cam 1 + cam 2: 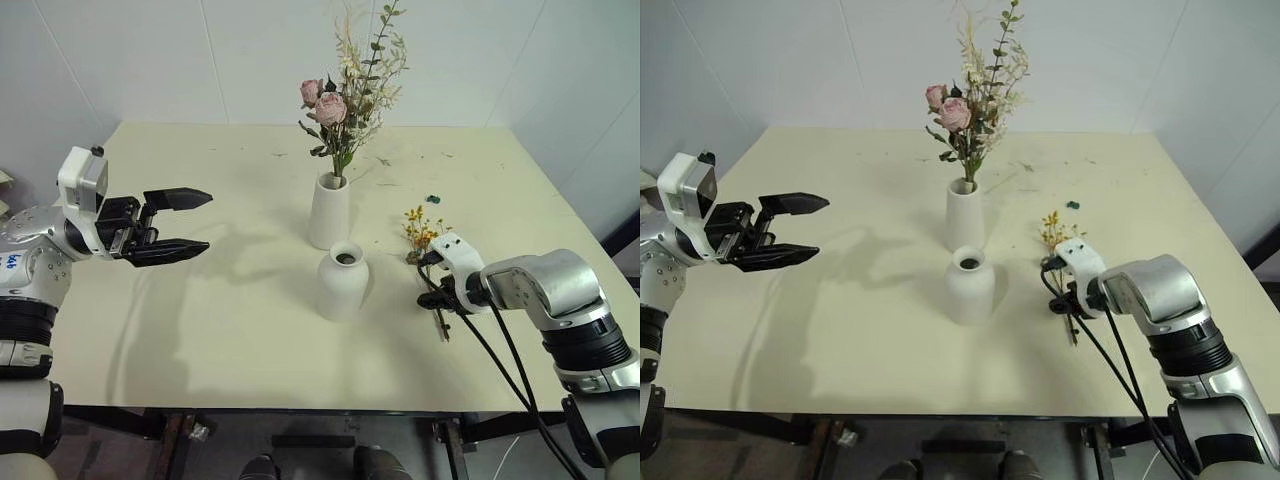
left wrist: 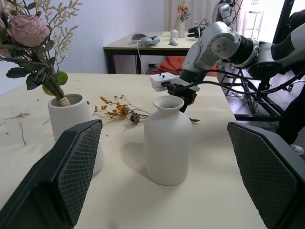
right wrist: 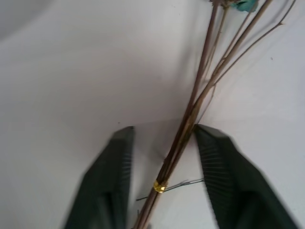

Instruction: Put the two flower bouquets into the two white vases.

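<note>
Right end effector (image 3: 162, 162) sits nearest, fingers part-spread and straddling the yellow sprig's (image 1: 424, 232) stems flat on the worktop (image 1: 220, 330), right of the short vase (image 1: 343, 282); stems run along the fingers. Left end effector (image 1: 172, 226) is spread wide, farther off.

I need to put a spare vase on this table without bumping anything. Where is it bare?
Bare: the wide stretch between the left gripper and the short vase, and the near edge. Crowded: the middle, where the tall vase stands, and the right, where the yellow sprig lies under the right gripper.
</note>
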You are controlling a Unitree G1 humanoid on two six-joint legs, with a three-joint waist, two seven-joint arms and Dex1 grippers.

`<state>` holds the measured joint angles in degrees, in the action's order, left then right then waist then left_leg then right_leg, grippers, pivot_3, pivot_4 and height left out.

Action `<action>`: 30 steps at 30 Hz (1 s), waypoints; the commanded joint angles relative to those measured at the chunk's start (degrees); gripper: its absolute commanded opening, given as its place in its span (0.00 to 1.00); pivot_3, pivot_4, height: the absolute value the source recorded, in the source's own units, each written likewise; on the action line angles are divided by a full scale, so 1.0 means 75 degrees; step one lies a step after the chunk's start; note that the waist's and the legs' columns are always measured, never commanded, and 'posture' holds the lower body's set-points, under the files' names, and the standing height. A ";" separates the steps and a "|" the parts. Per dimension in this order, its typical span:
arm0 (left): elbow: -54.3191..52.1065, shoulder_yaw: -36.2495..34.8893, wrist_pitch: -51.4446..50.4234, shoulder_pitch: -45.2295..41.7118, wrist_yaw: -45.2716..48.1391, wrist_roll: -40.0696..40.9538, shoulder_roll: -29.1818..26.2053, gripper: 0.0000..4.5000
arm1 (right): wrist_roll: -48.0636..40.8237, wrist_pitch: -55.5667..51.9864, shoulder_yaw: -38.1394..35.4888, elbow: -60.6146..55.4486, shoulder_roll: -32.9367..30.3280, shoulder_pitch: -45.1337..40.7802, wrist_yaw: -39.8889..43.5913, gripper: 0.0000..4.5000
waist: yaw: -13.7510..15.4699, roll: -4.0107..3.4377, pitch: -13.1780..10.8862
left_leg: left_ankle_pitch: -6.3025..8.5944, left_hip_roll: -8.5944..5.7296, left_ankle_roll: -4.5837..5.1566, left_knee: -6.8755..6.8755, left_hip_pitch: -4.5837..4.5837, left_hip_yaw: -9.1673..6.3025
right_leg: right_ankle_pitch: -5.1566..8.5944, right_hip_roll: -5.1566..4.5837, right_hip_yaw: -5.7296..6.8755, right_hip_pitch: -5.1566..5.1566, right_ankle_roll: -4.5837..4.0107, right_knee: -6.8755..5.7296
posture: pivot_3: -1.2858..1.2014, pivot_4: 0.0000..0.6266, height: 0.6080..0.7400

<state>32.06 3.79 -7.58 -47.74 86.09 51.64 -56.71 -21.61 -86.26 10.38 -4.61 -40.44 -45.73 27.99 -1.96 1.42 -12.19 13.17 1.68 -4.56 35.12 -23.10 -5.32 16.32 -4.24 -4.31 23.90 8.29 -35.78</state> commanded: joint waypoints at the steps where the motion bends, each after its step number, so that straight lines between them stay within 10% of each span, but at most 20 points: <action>1: -0.0270 -0.0132 0.0021 0.0070 0.0855 0.0157 -0.0180 1.00 | 0.0077 -0.0009 -0.0449 -0.0182 0.0134 0.0160 -0.0211 0.17 | 0.0000 0.0000 0.0000 | 0.0000 0.0000 0.0000 0.0000 0.0000 0.0000 | 0.0000 0.0000 0.0000 0.0000 0.0000 0.0000 | 0.52 0.24 1.00; 4: -0.0291 -0.0146 -0.0004 0.0068 0.0855 0.0177 -0.0157 1.00 | 0.0171 -0.0134 -0.1035 -0.0326 0.0277 0.0176 -0.0456 0.00 | 0.0002 0.0000 0.0000 | 0.0000 0.0000 0.0000 -0.0001 0.0000 0.0000 | 0.0000 0.0000 0.0000 0.0001 0.0000 0.0000 | 0.52 0.24 1.00; 18: 0.0052 -0.0152 -0.0093 -0.0187 0.0855 0.0126 0.0074 1.00 | 0.0607 0.0849 -0.3409 -0.2281 0.1284 0.0437 -0.1864 0.00 | 0.0001 -0.0001 -0.0001 | 0.0001 0.0000 0.0002 -0.0013 -0.0011 0.0001 | 0.0003 0.0000 0.0000 0.0015 -0.0004 0.0001 | 0.52 0.24 1.00; 30: 0.0367 -0.0518 -0.0219 -0.0482 0.0855 0.0213 0.0791 1.00 | 0.0061 0.5904 -0.3305 -0.2714 0.3193 -0.0052 -0.1475 0.00 | -0.0059 -0.0003 -0.0002 | 0.0001 0.0005 0.0002 -0.0018 -0.0010 0.0000 | 0.0003 0.0003 0.0001 0.0018 -0.0004 -0.0008 | 0.52 0.24 1.00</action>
<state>34.89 1.53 -9.36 -50.30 86.09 52.43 -50.37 -19.95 -46.62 -15.50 -23.90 -16.97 -44.47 15.90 -2.40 1.39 -12.21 13.18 1.72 -4.55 34.98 -23.16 -5.32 16.35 -4.22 -4.30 24.04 8.26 -35.85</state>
